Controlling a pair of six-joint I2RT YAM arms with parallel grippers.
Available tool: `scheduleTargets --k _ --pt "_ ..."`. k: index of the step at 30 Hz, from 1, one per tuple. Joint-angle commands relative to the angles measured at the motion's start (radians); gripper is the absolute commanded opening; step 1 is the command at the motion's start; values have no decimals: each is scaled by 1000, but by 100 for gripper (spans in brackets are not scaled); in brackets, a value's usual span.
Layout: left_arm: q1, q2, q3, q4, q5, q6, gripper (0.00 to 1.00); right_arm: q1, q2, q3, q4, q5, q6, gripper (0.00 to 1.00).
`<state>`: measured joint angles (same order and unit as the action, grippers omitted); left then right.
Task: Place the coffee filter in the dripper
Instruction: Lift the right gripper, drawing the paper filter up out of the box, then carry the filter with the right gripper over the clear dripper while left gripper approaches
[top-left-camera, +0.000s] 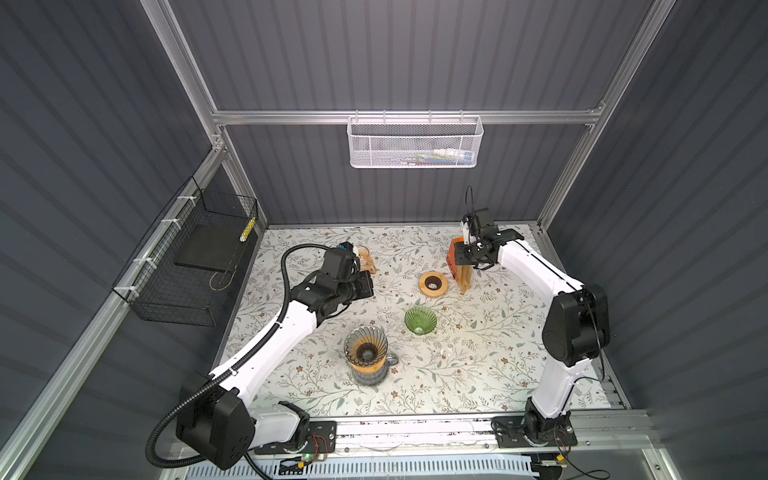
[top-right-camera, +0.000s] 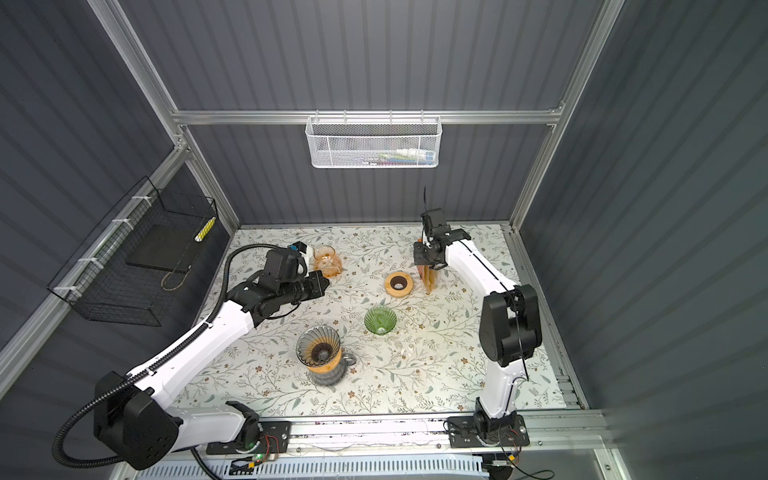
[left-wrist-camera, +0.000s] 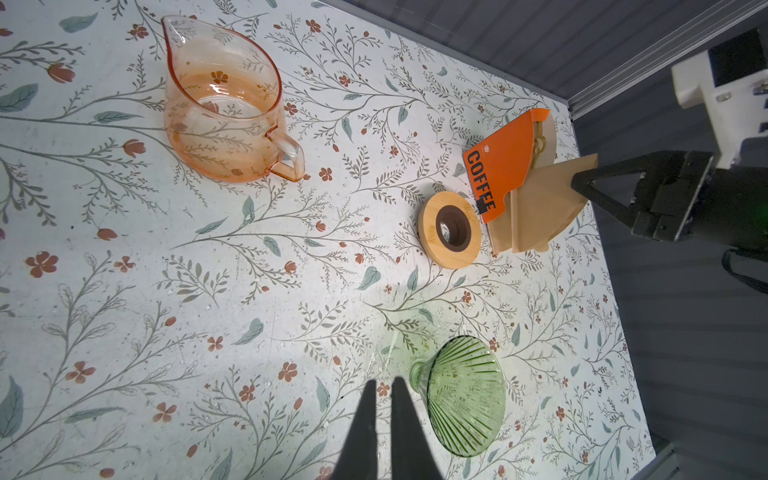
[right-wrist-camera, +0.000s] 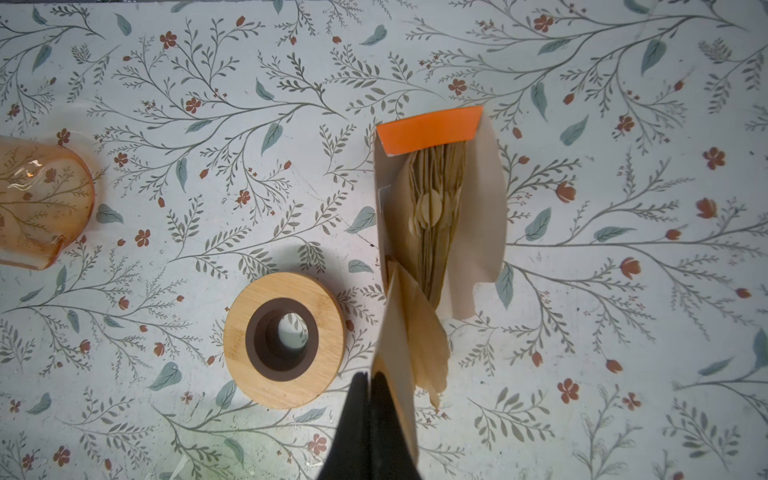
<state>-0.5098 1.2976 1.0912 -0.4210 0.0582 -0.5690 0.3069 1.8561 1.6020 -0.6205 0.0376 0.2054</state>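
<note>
Right claw (right-wrist-camera: 369, 378) is gripping the corner of one brown paper filter (right-wrist-camera: 399, 340), which is leaning against the orange filter pack (right-wrist-camera: 428, 129) at the back. It should, I think, be lifting slowly, so that no second paper is following, before carrying it point-down to the dripper (top-left-camera: 365, 347) on the jug (top-left-camera: 368, 376).

Both top views look down from high overhead on the whole worktop (top-left-camera: 478, 361). Wrist views look close past the left hand (left-wrist-camera: 384, 381) and right hand (right-wrist-camera: 368, 375), sharing the wooden ring (left-wrist-camera: 451, 229) ahead.
</note>
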Motion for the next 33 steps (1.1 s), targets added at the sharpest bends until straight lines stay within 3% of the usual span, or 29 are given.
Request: scheduleTargets --k 1,33 --pt "-3 -31 -12 4 -6 17 11 5 -31 -23 -26 19 8 0" --pt "-3 -70 -17 -26 -12 36 11 130 -233 -84 -76 67 25 0"
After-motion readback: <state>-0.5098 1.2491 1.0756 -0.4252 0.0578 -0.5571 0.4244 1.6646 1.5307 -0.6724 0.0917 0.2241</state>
